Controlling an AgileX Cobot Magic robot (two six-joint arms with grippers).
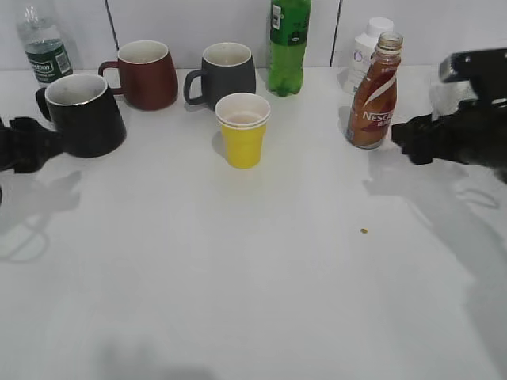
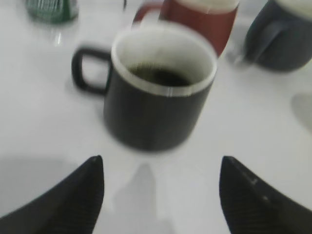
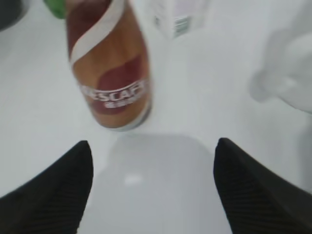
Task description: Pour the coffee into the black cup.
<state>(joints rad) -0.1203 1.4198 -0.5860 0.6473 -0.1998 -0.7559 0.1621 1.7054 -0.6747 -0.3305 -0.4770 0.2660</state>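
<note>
Far left on a smooth white table (image 1: pixel 261 301): wide matte black cup (image 1: pixel 85 115), tapered toward a white-lined rim, loop handle turned left. Dark liquid low inside it in the left wrist view (image 2: pixel 158 75). Farther back: glossy maroon mug (image 1: pixel 145 74), dark grey mug (image 1: pixel 225 74), yellow plastic cup (image 1: pixel 242 129) nearer the middle, tall green soda bottle (image 1: pixel 287 46), clear water bottle (image 1: pixel 44 43) at the far left corner, small white bottle (image 1: pixel 366 47) behind the coffee.

Far right: slim clear coffee bottle (image 1: pixel 378 95) with brown-and-white swirl label, upright, uncapped, brown liquid up to the neck. Blurred but readable label in the right wrist view (image 3: pixel 109 73).

Left gripper (image 1: pixel 32 144) just left of the black cup, raised well above the table; in the wrist view its dark, finely ribbed, pointed fingers (image 2: pixel 78 195) spread wide, cup standing free beyond the tips, nothing grasped.

Right gripper (image 1: pixel 408 138) just right of the coffee bottle; same ribbed black fingers (image 3: pixel 53 195) splayed broadly, bottle ahead of the tips, not touched, nothing held.

Near half of the table bare except a tiny brown speck (image 1: pixel 364 231) right of centre. Broad room between yellow cup and coffee bottle; tighter spacing among the mugs along the back wall.
</note>
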